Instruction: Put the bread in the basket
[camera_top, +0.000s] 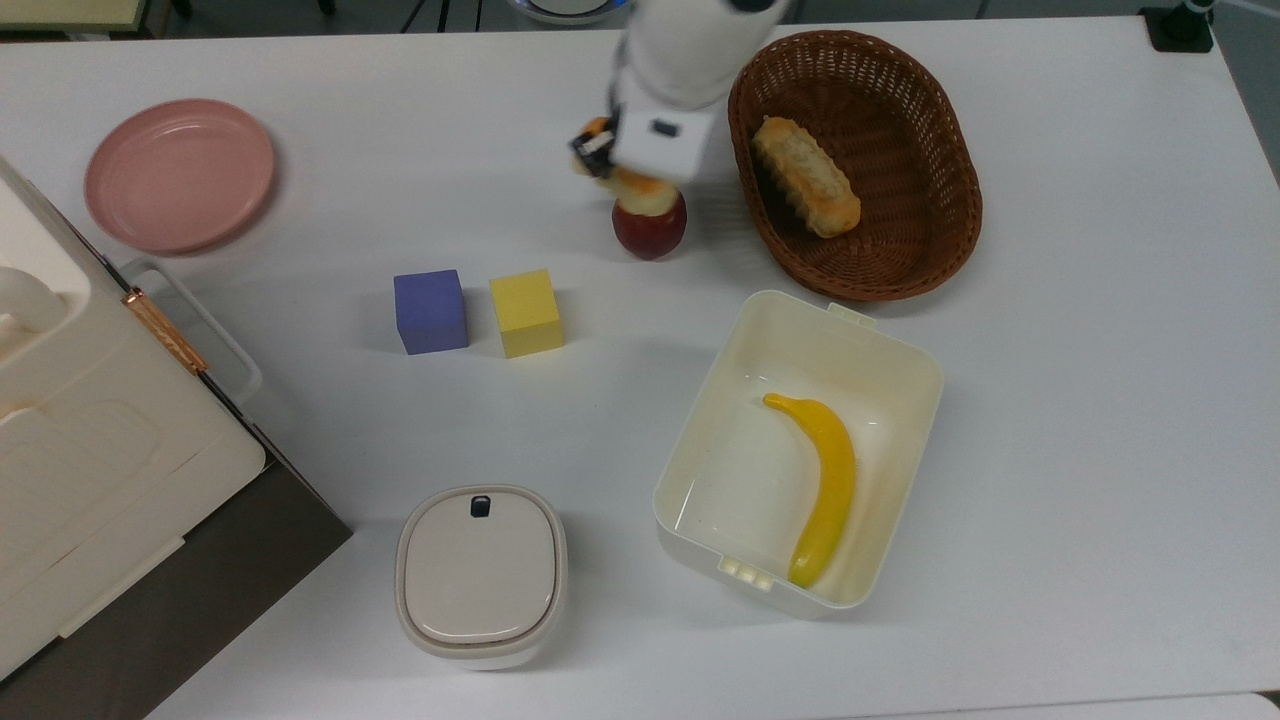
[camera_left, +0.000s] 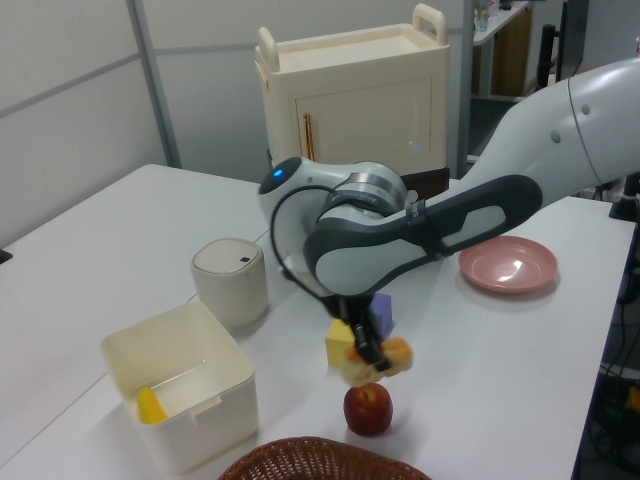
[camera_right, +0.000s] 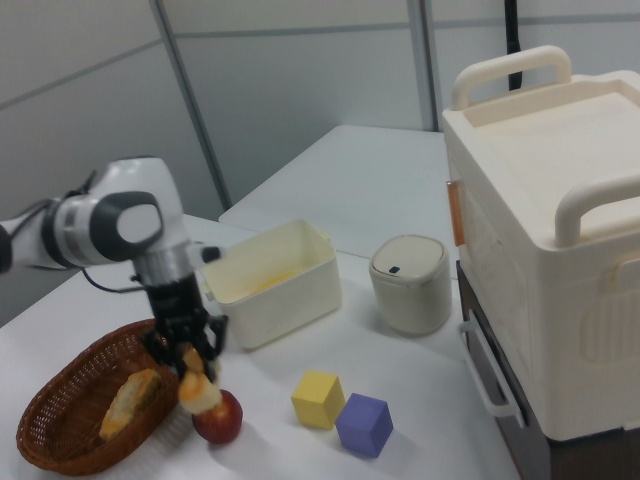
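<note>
My gripper (camera_left: 368, 352) is shut on the bread (camera_left: 390, 355), a short golden-topped bun. It hangs in the air just above a red apple (camera_left: 367, 410). In the top view the bread (camera_top: 640, 187) peeks out under the white hand, left of the basket (camera_top: 905, 110). That basket is dark-brown wicker and holds a longer ridged bread (camera_top: 805, 175). In the right view the gripper (camera_right: 190, 370) holds the bread (camera_right: 203, 395) to the right of the basket (camera_right: 70, 395), over the apple (camera_right: 220, 418).
A yellow cube (camera_top: 526, 312) and a purple cube (camera_top: 430, 310) sit mid-table. A cream tub (camera_top: 905, 360) holds a banana (camera_top: 825, 480). A lidded container (camera_top: 480, 575), a pink plate (camera_top: 180, 172) and a cream cabinet (camera_top: 90, 440) stand at the top view's left.
</note>
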